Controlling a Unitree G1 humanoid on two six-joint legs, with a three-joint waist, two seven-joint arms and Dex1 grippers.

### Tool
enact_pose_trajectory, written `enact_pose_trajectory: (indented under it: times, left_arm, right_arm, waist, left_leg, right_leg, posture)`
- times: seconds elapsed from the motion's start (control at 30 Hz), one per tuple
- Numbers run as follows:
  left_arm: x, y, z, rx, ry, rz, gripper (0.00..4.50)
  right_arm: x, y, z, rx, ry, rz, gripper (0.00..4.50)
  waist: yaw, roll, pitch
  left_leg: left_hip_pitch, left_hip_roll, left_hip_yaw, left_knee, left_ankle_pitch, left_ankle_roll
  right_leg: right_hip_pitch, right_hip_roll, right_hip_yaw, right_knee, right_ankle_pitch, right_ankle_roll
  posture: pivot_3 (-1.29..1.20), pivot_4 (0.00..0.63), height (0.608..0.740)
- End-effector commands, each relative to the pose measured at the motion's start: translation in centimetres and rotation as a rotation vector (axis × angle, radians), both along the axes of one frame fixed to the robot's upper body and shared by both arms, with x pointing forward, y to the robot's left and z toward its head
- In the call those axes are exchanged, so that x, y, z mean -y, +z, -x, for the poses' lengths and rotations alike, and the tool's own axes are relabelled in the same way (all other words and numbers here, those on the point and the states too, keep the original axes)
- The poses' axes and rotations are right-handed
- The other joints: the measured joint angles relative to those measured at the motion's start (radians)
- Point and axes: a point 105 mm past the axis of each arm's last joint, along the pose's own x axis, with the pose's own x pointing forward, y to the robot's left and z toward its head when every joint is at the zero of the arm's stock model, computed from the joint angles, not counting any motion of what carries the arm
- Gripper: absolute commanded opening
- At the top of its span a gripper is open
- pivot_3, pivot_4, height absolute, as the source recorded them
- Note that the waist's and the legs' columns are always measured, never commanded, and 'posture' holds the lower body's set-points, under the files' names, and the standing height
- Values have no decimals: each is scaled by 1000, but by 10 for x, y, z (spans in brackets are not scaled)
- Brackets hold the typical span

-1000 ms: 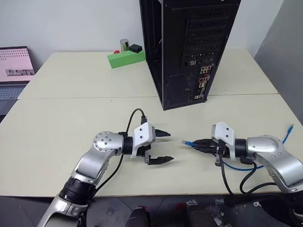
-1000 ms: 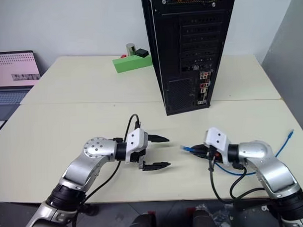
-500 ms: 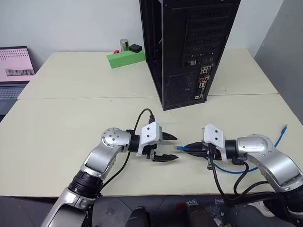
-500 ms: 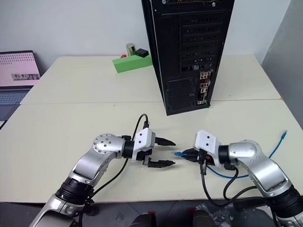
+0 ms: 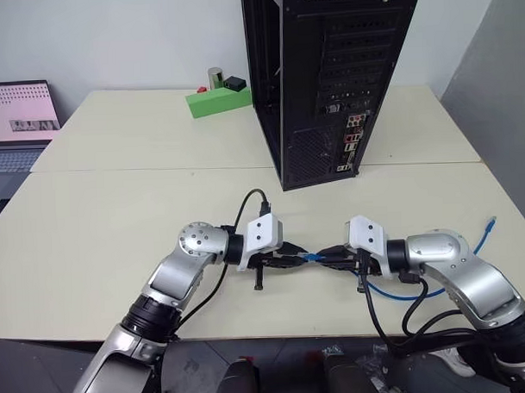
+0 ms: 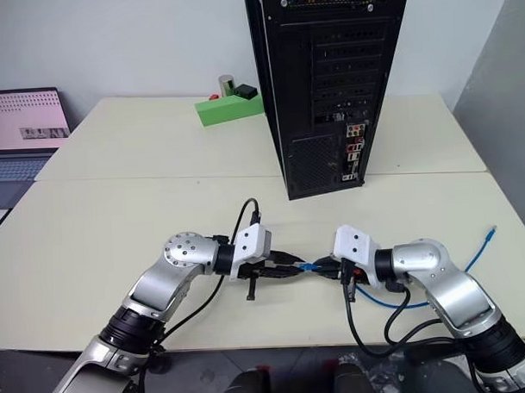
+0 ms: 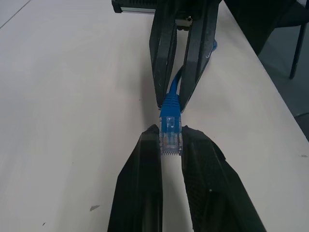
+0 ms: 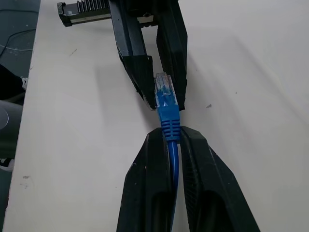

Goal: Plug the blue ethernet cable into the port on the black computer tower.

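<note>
Both grippers meet low over the bench (image 5: pixel 116 210), well short of the black computer tower (image 5: pixel 327 73). The right gripper (image 8: pixel 166 137) clamps the blue ethernet cable (image 8: pixel 166 108) just behind its plug. The left gripper (image 7: pixel 170 140) pinches the clear plug tip, apparently a handover to orient it for the port, too small to identify here.
</note>
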Motion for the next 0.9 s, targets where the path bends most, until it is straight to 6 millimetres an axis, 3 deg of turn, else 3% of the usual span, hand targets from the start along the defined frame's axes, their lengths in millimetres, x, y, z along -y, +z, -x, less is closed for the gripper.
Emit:
enact_pose_trajectory:
  times: [0.03, 0.17, 0.3, 0.43, 0.57, 0.73, 0.9]
  left_arm:
    - [1, 8, -2, 56, -13, 5, 299]
    - [-1, 8, 0, 69, -23, 15, 299]
    - [-7, 8, 3, 119, -39, 38, 299]
    - [-9, 10, 4, 199, -16, 113, 299]
    - [-10, 11, 5, 442, -42, 119, 299]
    - [-11, 15, 11, 766, -121, 148, 299]
    - [-13, 26, 12, 956, -127, 203, 299]
  right_arm:
    - [-3, 7, -2, 46, 27, 7, 404]
    - [5, 8, -5, 54, 33, 34, 1452]
    - [31, 19, -2, 16, 22, 59, 2541]
    - [40, 27, 0, -77, -64, -65, 3448]
    - [33, 29, 7, -211, -104, -225, 4433]
    - [15, 32, 13, -318, -116, -363, 4436]
    - [2, 33, 19, -377, -102, -423, 4436]
  waist:
    - [0, 0, 0]
    - [0, 0, 0]
    - [1, 0, 0]
    - [0, 0, 0]
    - [1, 0, 0]
    - [1, 0, 0]
    - [3, 0, 0]
  left_leg:
    - [0, 0, 0, 0, 0, 0]
    - [0, 0, 0, 0, 0, 0]
    - [0, 0, 0, 0, 0, 0]
    - [0, 0, 0, 0, 0, 0]
    - [0, 0, 0, 0, 0, 0]
    - [0, 0, 0, 0, 0, 0]
    - [0, 0, 0, 0, 0, 0]
  right_leg:
    - [0, 0, 0, 0, 0, 0]
    - [0, 0, 0, 0, 0, 0]
    - [0, 0, 0, 0, 0, 0]
    - [0, 0, 0, 0, 0, 0]
    - [0, 0, 0, 0, 0, 0]
    - [0, 0, 0, 0, 0, 0]
    - [0, -1, 0, 0, 0, 0]
  posture:
    - [0, 150, 740]
    - [0, 150, 740]
    - [0, 150, 740]
    - [0, 150, 740]
    - [0, 150, 740]
    - [0, 150, 740]
    - [0, 150, 740]
